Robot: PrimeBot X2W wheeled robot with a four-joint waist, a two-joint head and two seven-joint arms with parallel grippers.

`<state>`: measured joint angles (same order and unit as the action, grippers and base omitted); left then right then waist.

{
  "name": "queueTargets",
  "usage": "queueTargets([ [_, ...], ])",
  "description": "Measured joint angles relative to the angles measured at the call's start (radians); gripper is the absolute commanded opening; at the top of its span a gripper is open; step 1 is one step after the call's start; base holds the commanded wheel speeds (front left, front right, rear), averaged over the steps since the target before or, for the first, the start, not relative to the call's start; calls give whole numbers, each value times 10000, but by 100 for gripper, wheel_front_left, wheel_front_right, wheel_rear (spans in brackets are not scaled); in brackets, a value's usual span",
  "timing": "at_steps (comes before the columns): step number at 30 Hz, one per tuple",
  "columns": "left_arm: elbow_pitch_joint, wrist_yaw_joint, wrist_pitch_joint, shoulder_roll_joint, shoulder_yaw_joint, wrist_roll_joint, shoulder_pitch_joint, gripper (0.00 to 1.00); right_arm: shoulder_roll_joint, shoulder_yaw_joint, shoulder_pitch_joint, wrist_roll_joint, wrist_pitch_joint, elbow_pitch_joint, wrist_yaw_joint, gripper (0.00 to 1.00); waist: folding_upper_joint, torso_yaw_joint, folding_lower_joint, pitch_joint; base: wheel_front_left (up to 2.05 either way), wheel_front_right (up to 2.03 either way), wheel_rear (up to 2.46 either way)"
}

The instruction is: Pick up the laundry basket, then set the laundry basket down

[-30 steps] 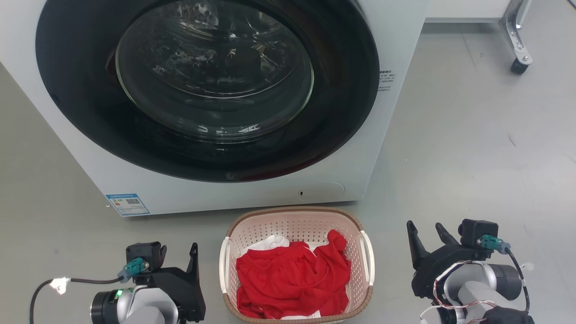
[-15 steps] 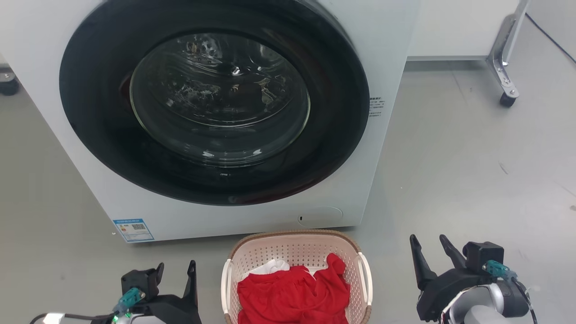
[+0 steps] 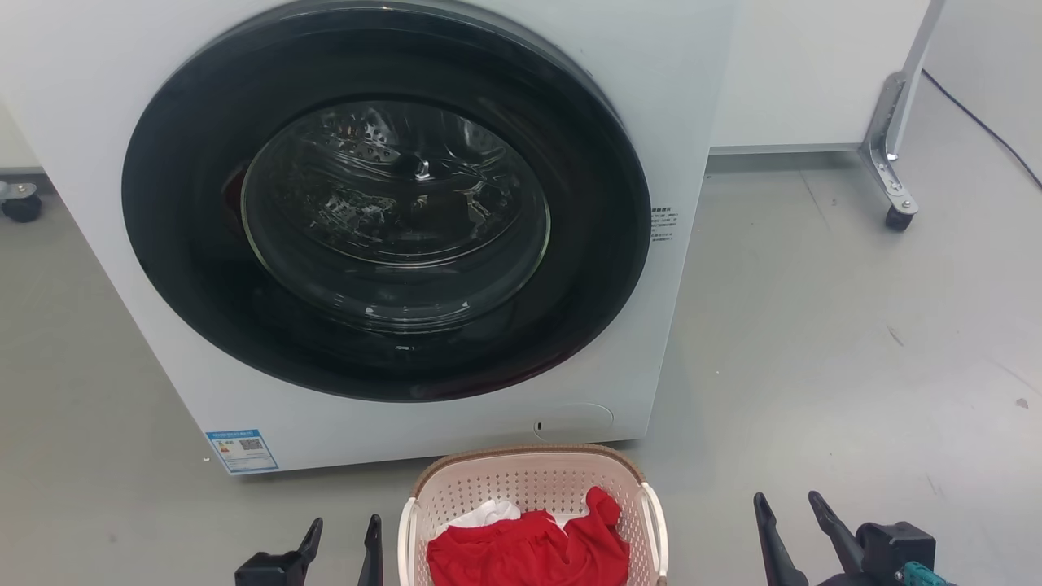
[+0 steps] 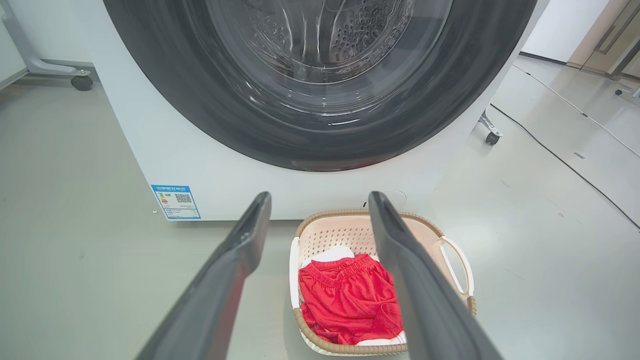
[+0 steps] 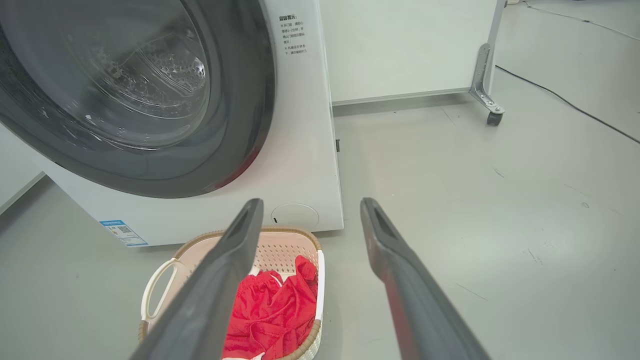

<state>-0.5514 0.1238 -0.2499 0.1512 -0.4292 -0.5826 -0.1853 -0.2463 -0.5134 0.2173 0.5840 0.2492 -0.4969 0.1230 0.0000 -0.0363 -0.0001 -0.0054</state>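
Head view has tilted upward; laundry basket (image 3: 529, 484) unmoved on floor (image 3: 814, 342).

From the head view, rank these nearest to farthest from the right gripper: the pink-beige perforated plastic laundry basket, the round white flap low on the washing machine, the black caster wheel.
1. The laundry basket, on the floor left of the right gripper.
2. The round white flap, ahead and left, low on the washing machine.
3. The black caster wheel, far ahead under a metal leg.

One washing machine (image 3: 391, 244), one laundry basket (image 3: 529, 480), two grippers (image 3: 345, 521) (image 3: 786, 496), two casters (image 3: 896, 218) (image 3: 22, 207).
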Motion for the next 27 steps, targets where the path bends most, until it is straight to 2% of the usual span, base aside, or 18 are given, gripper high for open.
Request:
queueTargets([
  [16,1634,6,0,-221,1066,1104,1370,100,-75,1312,-1537,-1106,2,2123,15,100,0,-13,0,-171,0,0,0],
  [27,2259,6,0,-288,1269,2125,1743,100,374,1747,-2273,-2034,2,3185,15,100,0,-44,1,-80,0,0,0],
])
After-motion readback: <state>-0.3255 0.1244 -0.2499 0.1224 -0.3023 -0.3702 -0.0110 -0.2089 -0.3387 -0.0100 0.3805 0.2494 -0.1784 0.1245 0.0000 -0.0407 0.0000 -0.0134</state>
